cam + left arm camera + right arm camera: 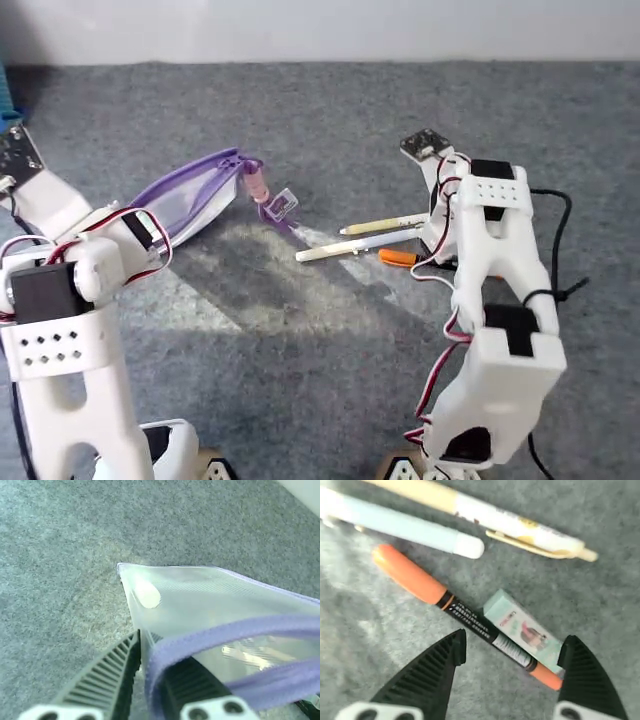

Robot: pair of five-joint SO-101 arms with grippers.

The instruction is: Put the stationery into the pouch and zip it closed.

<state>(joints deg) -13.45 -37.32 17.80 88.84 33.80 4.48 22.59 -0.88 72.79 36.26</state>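
Behind the right arm (495, 260), orange pen (397, 257) half hidden, tip exposed.

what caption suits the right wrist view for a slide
Right gripper, jaws open, over the orange pen and mint box.

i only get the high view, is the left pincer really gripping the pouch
Observer: Yes, the left pincer is shut on the pouch at its purple zipper edge.
Operator: and the right one, open or shut
Observer: The right pincer is open, over the orange marker.
Operator: anything hidden behind that arm
Observer: A mint-green eraser lies right beside the marker, between the jaws.
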